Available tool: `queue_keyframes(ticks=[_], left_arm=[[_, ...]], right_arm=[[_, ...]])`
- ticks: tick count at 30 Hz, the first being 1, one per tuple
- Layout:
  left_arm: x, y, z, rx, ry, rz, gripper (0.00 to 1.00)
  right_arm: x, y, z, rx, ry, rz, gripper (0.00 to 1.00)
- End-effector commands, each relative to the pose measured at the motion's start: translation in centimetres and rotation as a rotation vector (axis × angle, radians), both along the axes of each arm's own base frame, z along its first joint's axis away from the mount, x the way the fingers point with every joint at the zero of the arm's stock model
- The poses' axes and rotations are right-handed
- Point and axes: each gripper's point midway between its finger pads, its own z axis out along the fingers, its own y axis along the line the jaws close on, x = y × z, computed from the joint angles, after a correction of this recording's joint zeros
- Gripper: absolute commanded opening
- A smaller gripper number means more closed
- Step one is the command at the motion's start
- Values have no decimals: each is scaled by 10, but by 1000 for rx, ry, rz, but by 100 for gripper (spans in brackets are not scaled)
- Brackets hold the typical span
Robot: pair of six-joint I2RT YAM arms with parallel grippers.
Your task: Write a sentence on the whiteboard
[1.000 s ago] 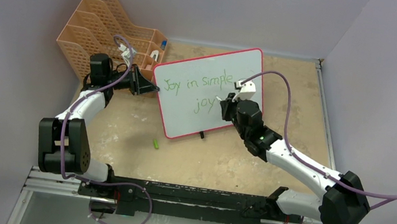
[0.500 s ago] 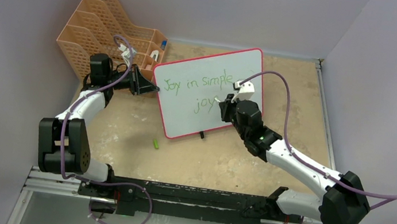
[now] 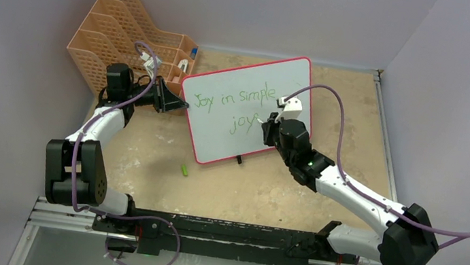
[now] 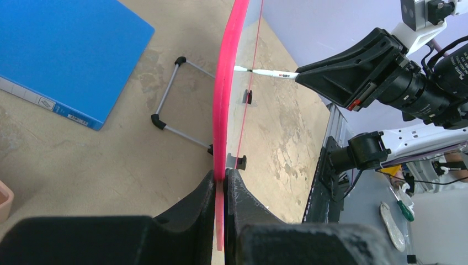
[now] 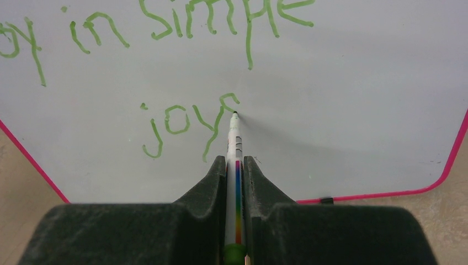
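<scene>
**While the left claw clamps the board, the right claw's pen rests at the last letter**

As you look down the right wrist view, your right claw (image 5: pixel 235 163) is pinching a white marker (image 5: pixel 235 138) with a rainbow stripe, its fingers pressed tight on either side of the barrel. The marker points straight ahead of the fingertips, and its tip touches the whiteboard (image 5: pixel 342 110) just beyond them.

The green sentence (image 5: pixel 176 121) runs across the board ahead of this claw. "Joy in simple" is the far line and "joy" the near one, just left of the marker. A small hooked stroke follows the "y", and the tip sits at the right end of that hook.

Your left claw (image 4: pixel 221 182) is closed on the pink-red frame at the board's edge, one finger on each face, with the rim standing upright between them. Ahead of it, the board's wire stand (image 4: pixel 176 102) rests on the worktop (image 4: pixel 110 160) on the rear side of the board. Farther off on that same side lies a blue folder (image 4: pixel 60 49).

From above, an orange file rack (image 3: pixel 116 28) stands behind and beside the left claw. A small green cap (image 3: pixel 184 170) lies on the worktop, nearer the arm bases than either claw and apart from the board.
</scene>
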Motion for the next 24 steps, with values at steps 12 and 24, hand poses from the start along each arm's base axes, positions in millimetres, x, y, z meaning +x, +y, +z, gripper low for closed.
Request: queue_keyframes(ticks=[12,24], left_arm=[[3,-1,17,16,-76,-8,0],[2,-1,17,15,-76,-11,0]], right_arm=[[-7,-9,-6,-8,26,-17,0],[0,5,2,17,5,23,0]])
